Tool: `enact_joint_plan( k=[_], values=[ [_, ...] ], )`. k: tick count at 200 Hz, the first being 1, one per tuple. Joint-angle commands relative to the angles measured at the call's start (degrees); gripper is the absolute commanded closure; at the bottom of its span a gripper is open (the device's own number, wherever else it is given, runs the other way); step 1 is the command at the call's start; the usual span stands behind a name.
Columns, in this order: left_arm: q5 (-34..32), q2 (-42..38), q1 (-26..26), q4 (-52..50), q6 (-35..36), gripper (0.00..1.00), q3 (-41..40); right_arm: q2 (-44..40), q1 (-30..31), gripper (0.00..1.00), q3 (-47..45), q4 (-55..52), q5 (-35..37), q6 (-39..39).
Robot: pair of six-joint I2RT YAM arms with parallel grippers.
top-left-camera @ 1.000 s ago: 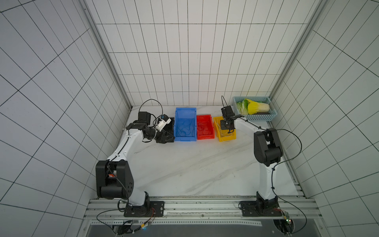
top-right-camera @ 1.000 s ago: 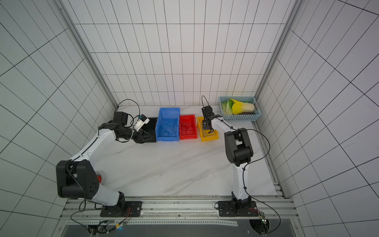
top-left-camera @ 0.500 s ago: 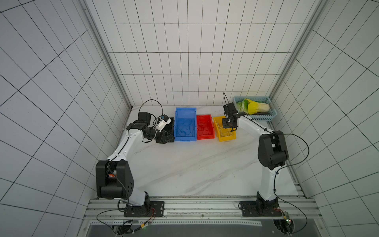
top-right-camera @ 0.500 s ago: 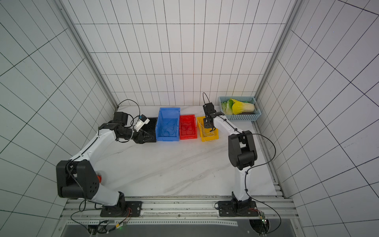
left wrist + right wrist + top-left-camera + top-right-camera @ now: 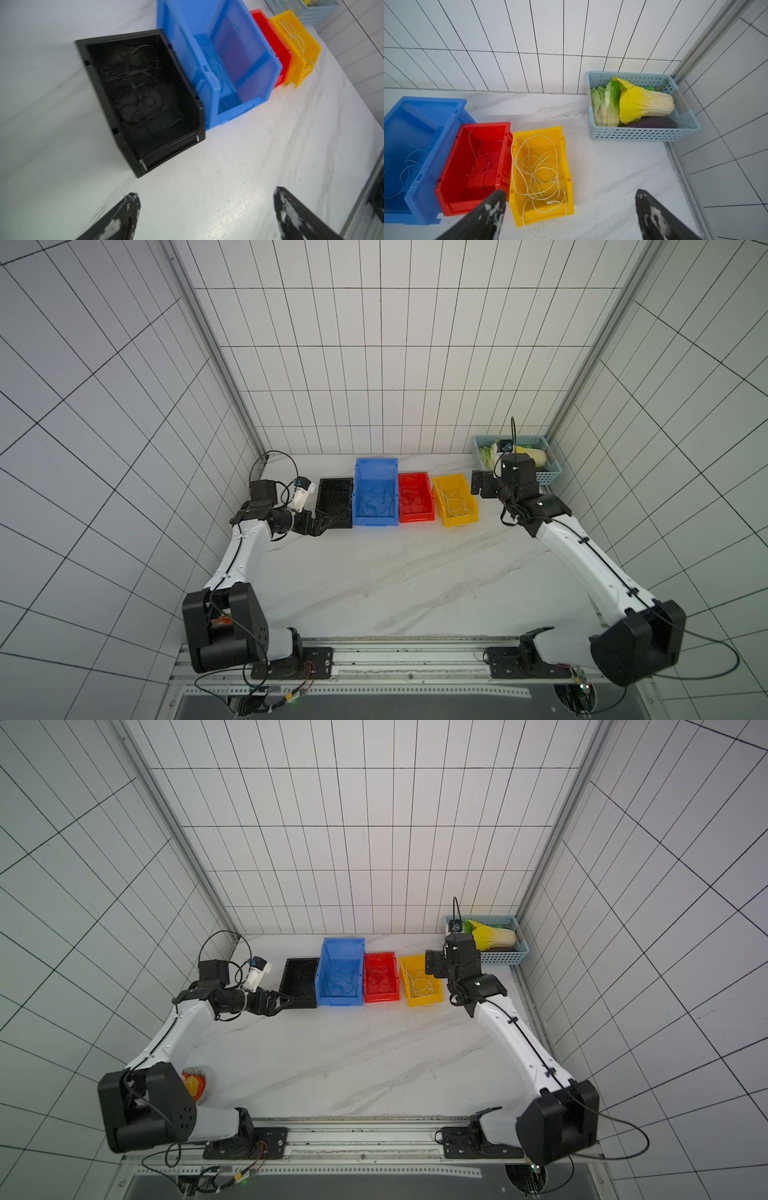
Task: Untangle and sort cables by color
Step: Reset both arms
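Note:
The cables lie sorted in four bins along the back wall. Black cables are in the black bin and blue cables in the blue bin. Red cables fill the red bin, and white cables the yellow bin. One white loop hangs over the yellow bin's front edge onto the table. My left gripper stands open and empty at the black bin's front left corner. My right gripper is open and empty, just right of the yellow bin.
A pale blue basket of vegetables stands in the back right corner, behind the right wrist. A red and yellow object sits by the left arm's base. Tiled walls close three sides; a metal rail runs along the front.
Both grippers have opened wide. The right gripper has drawn back from over the yellow bin to its right side. The left arm has stayed by the black bin.

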Motion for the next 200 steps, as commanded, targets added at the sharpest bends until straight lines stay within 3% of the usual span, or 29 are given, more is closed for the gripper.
enact_joint_plan(
  k=[1, 26, 49, 81, 100, 114, 129, 144, 160, 174, 186, 200],
  values=[
    [-6.5, -2.0, 3.6, 17.1, -13.0, 0.02, -6.3, -5.5, -1.4, 0.01, -12.5, 10.9, 3.7, -2.9],
    [-5.0, -2.2, 3.8, 31.1, -15.5, 0.02, -14.6, -12.6, -6.8, 0.01, -28.1, 23.2, 1.7, -2.2],
    [-10.2, -3.8, 0.7, 45.9, -17.1, 0.02, -22.4, -17.1, -11.1, 0.01, -40.2, 31.8, 1.7, -3.1],
    [-16.9, -1.2, -3.5, 62.3, -18.0, 0.02, -29.1, -12.2, -15.7, 0.01, -49.8, 46.7, -0.2, -1.1],
    [-25.5, 1.1, -7.2, 73.1, -19.3, 0.01, -31.8, -5.0, -17.2, 0.0, -48.4, 52.5, -3.9, -3.4],
    [-25.7, 2.4, -8.7, 75.9, -19.8, 0.03, -32.2, 1.2, -17.7, 0.0, -47.7, 60.1, -6.1, -5.7],
    [-30.3, 7.4, -11.4, 81.3, -18.3, 0.02, -32.8, 7.3, -18.0, 0.0, -46.5, 66.2, -6.4, -8.5],
    [-32.9, 11.9, -10.6, 86.7, -20.7, 0.01, -33.0, 13.1, -19.0, 0.0, -44.7, 68.6, -5.8, -7.3],
    [-33.3, 11.8, -10.7, 87.2, -20.7, 0.01, -33.2, 18.9, -20.0, 0.0, -44.2, 74.7, -8.8, -8.0],
    [-33.8, 10.9, -10.9, 82.7, -20.5, 0.02, -32.0, 16.1, -20.7, 0.0, -42.3, 65.4, -10.6, -7.3],
    [-35.2, 11.5, -11.5, 85.4, -20.3, 0.02, -32.8, 18.5, -21.8, 0.0, -41.8, 68.8, -13.1, -7.2],
    [-36.4, 11.3, -11.9, 85.1, -20.2, 0.02, -32.9, 16.9, -22.0, 0.0, -40.6, 63.3, -13.6, -7.0]
  ],
)
